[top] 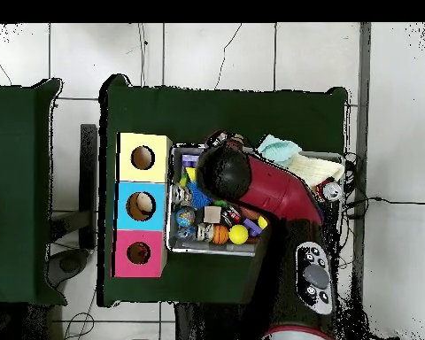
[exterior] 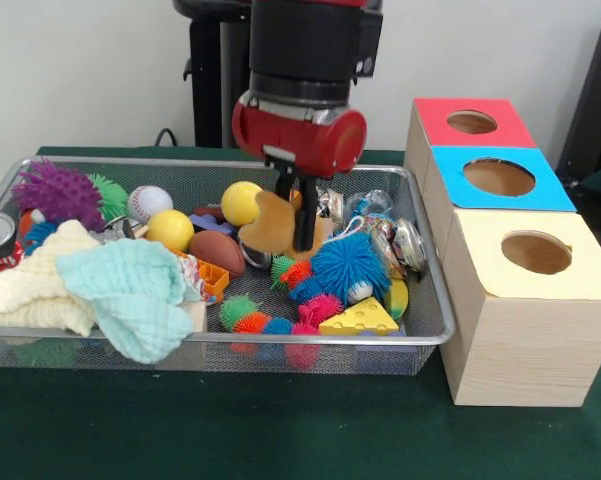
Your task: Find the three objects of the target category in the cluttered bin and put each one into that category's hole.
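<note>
Claw clenched on tan flat piece, raised above cluttered bin centre, blue spiky ball at 4 o'clock; piece looks light, stiff, edge-gripped.

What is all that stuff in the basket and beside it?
Wire basket: one, silver, on green table.
Boxes: three, wooden, beside basket; lids red, blue, yellow, one hole each.
Cloths: teal over cream, basket's end away from boxes.
Spiky balls: purple, blue, several small ones.
Smooth balls: two yellow, one white, one brown.
Cheese wedge: one, yellow, near front rim.
Arm: red and black, over basket.
Pincer: holding tan flat piece.
</note>
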`<action>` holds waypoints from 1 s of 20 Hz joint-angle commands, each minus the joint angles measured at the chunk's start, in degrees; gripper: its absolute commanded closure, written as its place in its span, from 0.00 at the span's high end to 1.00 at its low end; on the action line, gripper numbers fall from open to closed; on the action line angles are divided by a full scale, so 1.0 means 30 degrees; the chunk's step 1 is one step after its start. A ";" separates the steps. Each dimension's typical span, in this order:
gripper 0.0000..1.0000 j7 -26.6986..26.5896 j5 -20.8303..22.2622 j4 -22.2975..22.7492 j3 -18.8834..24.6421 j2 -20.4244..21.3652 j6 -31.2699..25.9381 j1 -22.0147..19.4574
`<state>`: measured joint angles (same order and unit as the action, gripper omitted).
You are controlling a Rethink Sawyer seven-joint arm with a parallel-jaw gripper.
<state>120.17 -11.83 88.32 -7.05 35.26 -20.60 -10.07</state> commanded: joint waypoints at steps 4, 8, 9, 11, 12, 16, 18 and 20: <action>0.00 0.4914 -0.1011 0.3707 -0.1553 0.1997 -0.3875 0.1532; 0.00 0.5860 -0.1308 0.4431 -0.2978 0.3143 -0.5372 0.2949; 0.00 0.6045 -0.1377 0.4669 -0.3287 0.3496 -0.5716 0.3286; 0.00 0.6353 -0.1572 0.4963 -0.3797 0.3886 -0.6173 0.3808; 0.00 0.6429 -0.1674 0.5064 -0.3987 0.3996 -0.6271 0.4003; 0.00 0.6881 -0.2128 0.5535 -0.4686 0.4466 -0.6842 0.4778; 0.00 0.7112 -0.2298 0.5750 -0.5016 0.4595 -0.6863 0.5181; 0.00 0.7326 -0.2450 0.5949 -0.5280 0.4690 -0.6849 0.5538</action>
<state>123.70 -16.30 99.30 -20.72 47.96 -35.63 6.33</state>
